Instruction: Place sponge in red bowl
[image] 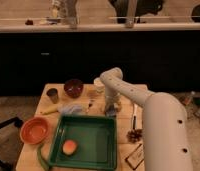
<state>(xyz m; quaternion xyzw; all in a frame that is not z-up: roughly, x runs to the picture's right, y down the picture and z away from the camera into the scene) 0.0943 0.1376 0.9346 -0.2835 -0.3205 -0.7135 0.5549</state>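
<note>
The gripper [111,108] is down low on the wooden tabletop [122,129], pointing straight down just past the far right corner of the green tray [84,117]. From where I stand I cannot tell whether it is released or clenched. Right under its tip sits the sponge [111,113], a small blue-grey block on the tabletop, against the tray's far rim; whether the gripper actually touches it I cannot tell either. The red bowl [35,130] sits well apart, by the left edge of the tabletop, just beside the tray's left rim. The tray fills the middle and near part of the tabletop, with 1 orange fruit [69,147] in its near left corner. Between gripper and bowl, along the far side of the tray, lies a pale blue cloth [72,108]. Further back toward the far edge stand a dark maroon bowl [73,87] and a small dark cup [53,94]. The white arm [158,120] covers the right side of the tabletop.
</note>
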